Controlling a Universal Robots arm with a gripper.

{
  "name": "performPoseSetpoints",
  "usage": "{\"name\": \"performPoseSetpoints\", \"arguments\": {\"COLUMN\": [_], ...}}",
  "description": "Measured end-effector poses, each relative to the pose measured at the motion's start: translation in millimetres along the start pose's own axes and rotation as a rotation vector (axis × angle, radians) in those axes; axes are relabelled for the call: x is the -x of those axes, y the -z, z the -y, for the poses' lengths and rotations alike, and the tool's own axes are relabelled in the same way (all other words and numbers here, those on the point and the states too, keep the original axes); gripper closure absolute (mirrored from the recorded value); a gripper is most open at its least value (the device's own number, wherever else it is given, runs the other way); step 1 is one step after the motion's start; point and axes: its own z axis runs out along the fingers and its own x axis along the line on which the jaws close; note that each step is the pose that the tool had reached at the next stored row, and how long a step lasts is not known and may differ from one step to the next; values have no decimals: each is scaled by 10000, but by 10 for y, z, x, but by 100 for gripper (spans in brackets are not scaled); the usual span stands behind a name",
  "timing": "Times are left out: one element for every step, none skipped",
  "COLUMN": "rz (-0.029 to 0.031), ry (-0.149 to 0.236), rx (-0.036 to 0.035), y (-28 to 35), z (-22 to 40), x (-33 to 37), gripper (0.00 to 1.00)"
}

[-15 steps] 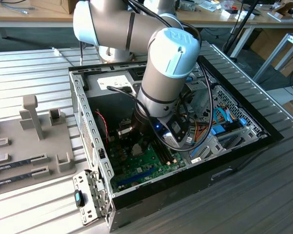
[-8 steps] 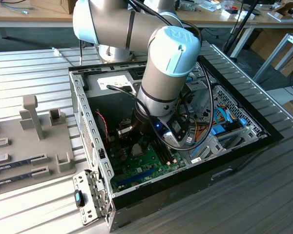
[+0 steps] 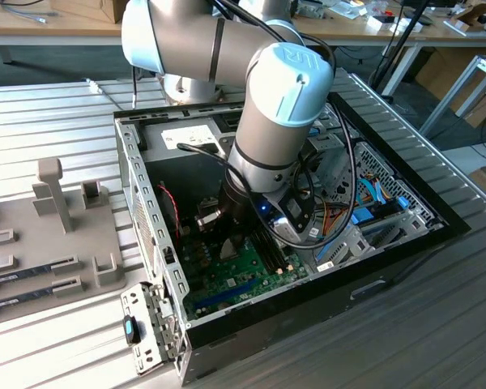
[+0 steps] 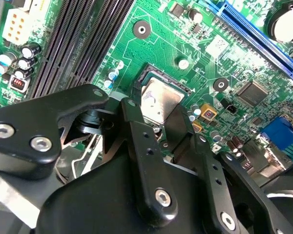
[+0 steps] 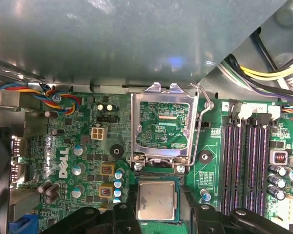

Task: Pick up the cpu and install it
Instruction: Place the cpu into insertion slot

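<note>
The matte black gripper [image 4: 158, 124] is held astride the square, silvery cpu [image 5: 156, 200] at the socket [image 5: 158, 173] of the green motherboard [image 5: 88, 161]; clamping cannot be told.

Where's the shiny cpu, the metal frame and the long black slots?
cpu [image 5: 157, 201], first wrist view, middle of its silvery top.
socket frame [image 5: 161, 95], first wrist view, metal bar farthest from the cpu.
memory slots [image 5: 228, 165], first wrist view, midway along one dark slot.

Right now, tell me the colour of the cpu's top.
Silvery-grey cpu top, thin green rim; best in the first wrist view.
</note>
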Motion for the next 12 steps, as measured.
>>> {"name": "performPoseSetpoints", "arguments": {"rz": [0, 0, 0, 1, 0, 1, 1, 1, 0, -1, -1, 0], "ry": [0, -1, -1, 0, 1, 1, 0, 0, 0, -1, 0, 0], "rx": [0, 0, 0, 0, 0, 1, 2, 2, 1, -1, -2, 1], "y": [0, 0, 0, 0, 0, 0, 1, 2, 3, 4, 4, 3], "z": [0, 2, 4, 4, 5, 5, 5, 5, 5, 5, 4, 4], "x": [0, 0, -1, 0, -2, -4, -5, -5, -8, -15, -21, -25], "gripper": [54, 54, 54, 54, 54, 54, 54, 54, 54, 54, 54, 54]}}
